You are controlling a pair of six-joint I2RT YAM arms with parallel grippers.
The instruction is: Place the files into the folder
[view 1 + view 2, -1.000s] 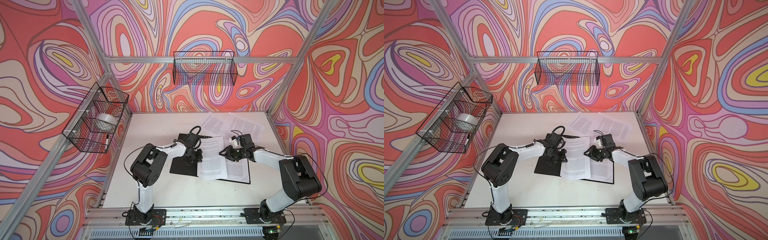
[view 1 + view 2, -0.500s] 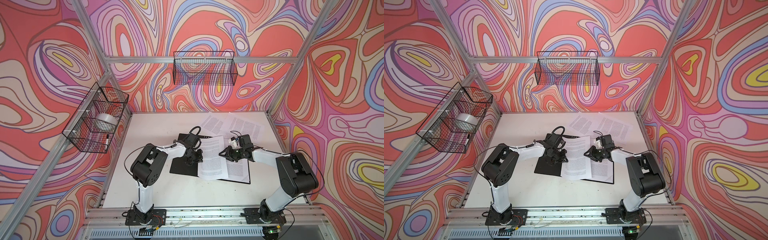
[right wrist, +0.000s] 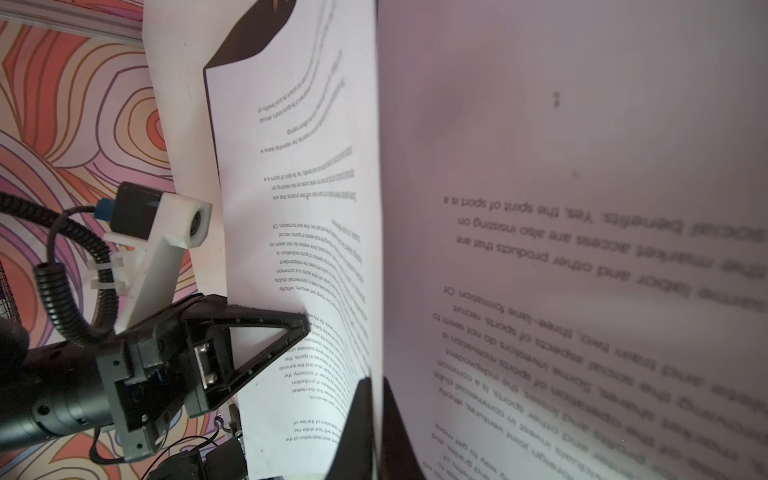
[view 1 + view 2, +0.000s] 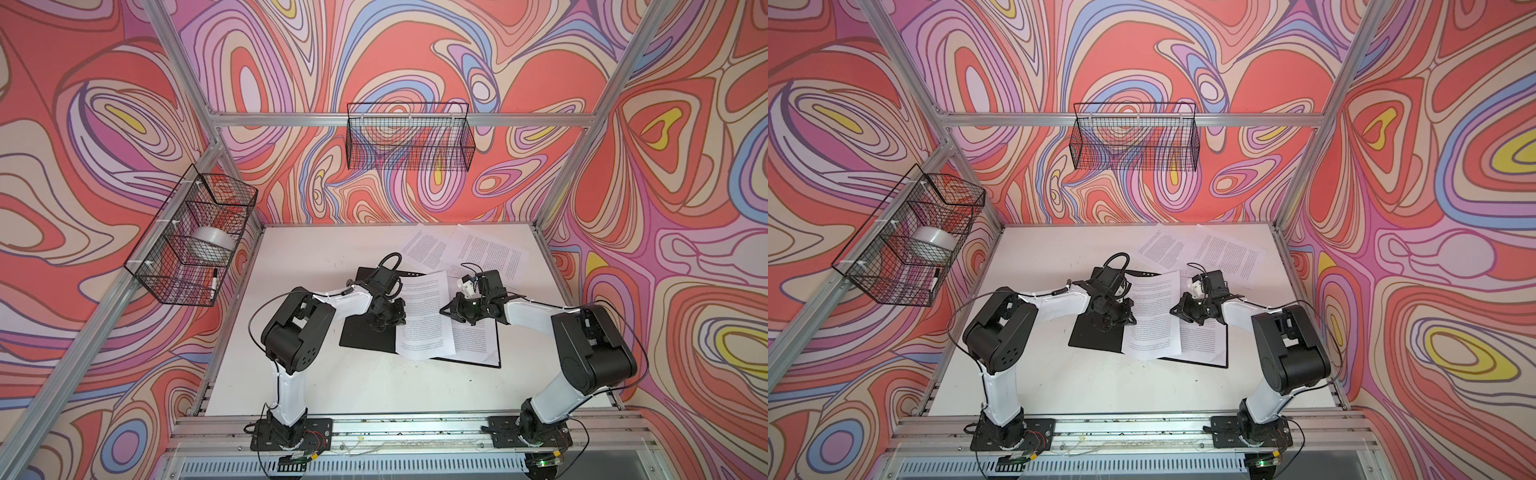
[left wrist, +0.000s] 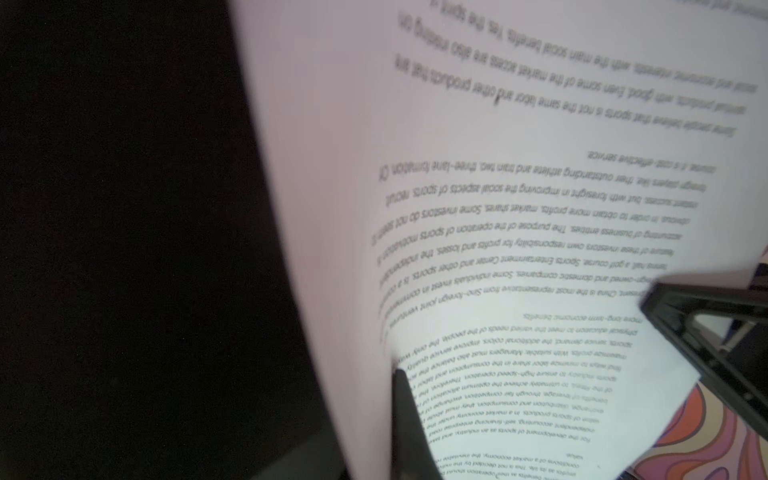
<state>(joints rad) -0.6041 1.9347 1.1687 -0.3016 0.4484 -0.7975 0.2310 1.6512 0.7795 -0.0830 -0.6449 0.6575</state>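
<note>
White tabletop [image 4: 332, 386], open folder [image 4: 365, 337], sheet [image 4: 424, 334] edges pinched between closed fingers [image 3: 362, 424] of left gripper [image 4: 399, 321] and right gripper [image 4: 444, 311]

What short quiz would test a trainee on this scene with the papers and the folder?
1. True or false: the folder lies open, black inside up.
2. How many loose sheets lie beyond the folder, at the back? A none, B two, C six.
3. What do the left pincer and the right pincer grip between them?

Key: 1 true. 2 B. 3 one printed sheet, held by opposite edges over the folder.
</note>
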